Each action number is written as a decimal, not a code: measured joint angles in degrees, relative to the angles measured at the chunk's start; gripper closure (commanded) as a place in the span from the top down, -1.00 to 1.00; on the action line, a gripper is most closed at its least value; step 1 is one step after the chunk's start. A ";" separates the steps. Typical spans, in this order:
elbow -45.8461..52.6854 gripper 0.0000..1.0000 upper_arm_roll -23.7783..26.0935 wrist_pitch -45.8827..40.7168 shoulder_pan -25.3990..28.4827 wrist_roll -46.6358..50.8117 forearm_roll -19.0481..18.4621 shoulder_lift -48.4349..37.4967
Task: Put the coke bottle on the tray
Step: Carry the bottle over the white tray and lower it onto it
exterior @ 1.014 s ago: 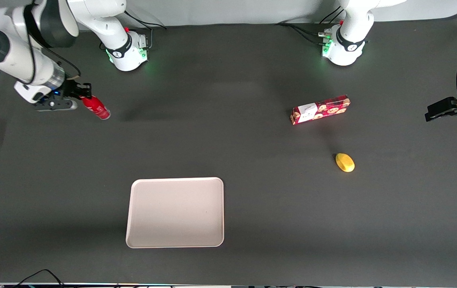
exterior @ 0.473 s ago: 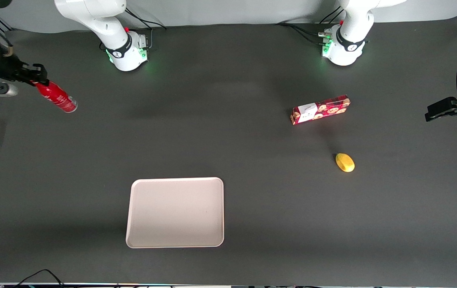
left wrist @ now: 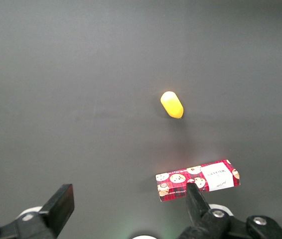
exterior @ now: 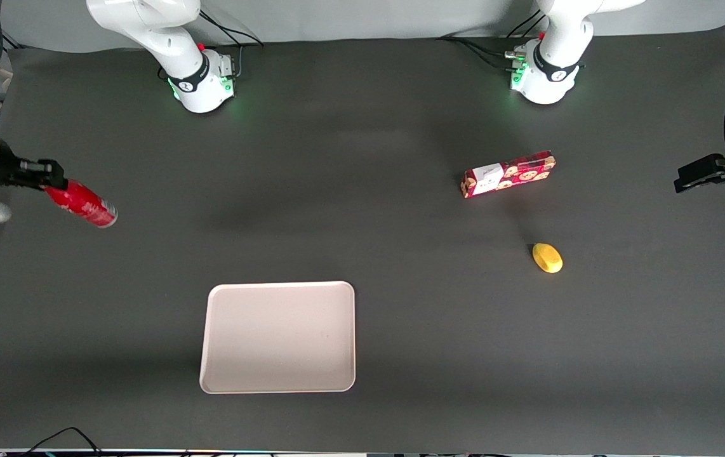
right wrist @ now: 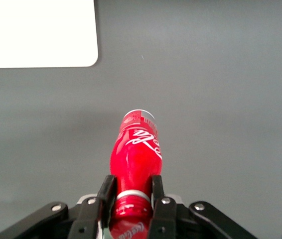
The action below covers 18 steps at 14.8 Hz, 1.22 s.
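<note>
While my gripper [exterior: 50, 179] is clamping the coke bottle [exterior: 82, 204] by its neck, I'm holding it well apart from the tray [exterior: 223, 381].

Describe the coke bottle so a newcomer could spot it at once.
Start at the cream tray, then look toward the working arm's end of the table. There the gripper clamps the neck of the coke bottle: slim, all red, white script, unlike the flat red cookie box.

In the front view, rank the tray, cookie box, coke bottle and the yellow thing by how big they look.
1. Tray, by far the largest.
2. Cookie box.
3. Coke bottle, held by its neck in the pincer above the table at the working arm's end; nearness to the camera may enlarge it, so its rank against the box is unsure.
4. Yellow thing.
</note>
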 measured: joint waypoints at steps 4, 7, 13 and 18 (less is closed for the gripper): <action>12.14 -1.00 3.45 1.58 0.03 2.78 0.16 9.93; 15.84 -1.00 6.50 7.28 0.02 6.36 0.19 14.99; 16.44 -1.00 10.75 19.01 0.06 11.35 0.18 23.69; 16.54 -1.00 11.40 19.75 0.20 11.20 -0.04 31.46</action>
